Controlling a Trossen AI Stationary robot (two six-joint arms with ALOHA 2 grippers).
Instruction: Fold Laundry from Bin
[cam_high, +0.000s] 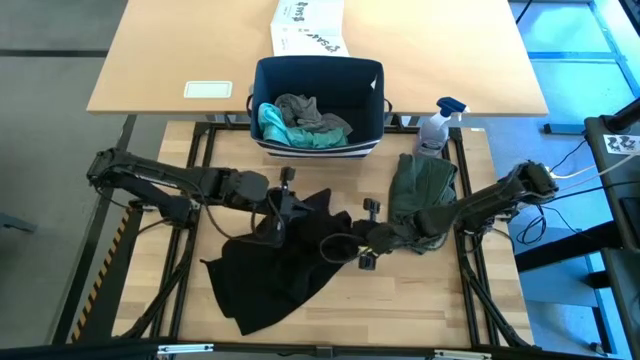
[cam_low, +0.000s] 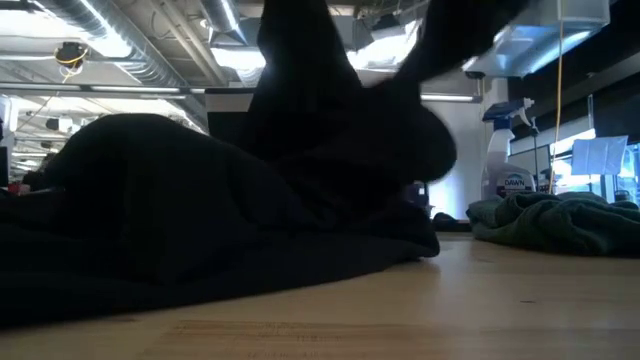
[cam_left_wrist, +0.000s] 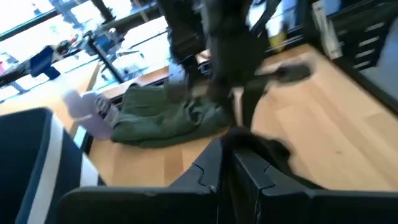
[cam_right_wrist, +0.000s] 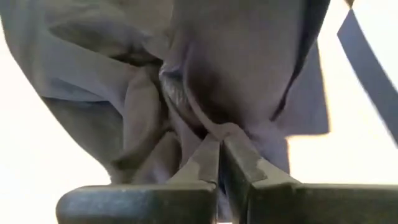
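Note:
The large black T-shirt lies crumpled on the wooden table; parts of it are drawn up in the low view. My left gripper is shut at the shirt's far edge. My right gripper is shut at its right side. An olive-green piece lies bunched on the table to the right. The navy-blue bin stands at the far edge, with a teal piece and a grey piece inside. My left gripper is shut on the black T-shirt's far edge, coming at it on a slant from the table's left. Its own fingers hide the place of contact. The cloth trails down from them onto the table. My right gripper pinches a bunched fold of the black T-shirt between its two fingers, several layers gathered together. It comes slanting down from the table's right. The cloth is raised there, and the rest of the shirt lies on the table.
A spray bottle stands right of the bin, just behind the olive-green piece. A white printed box and a flat label lie on the lighter table behind. There is bare wood along the near right.

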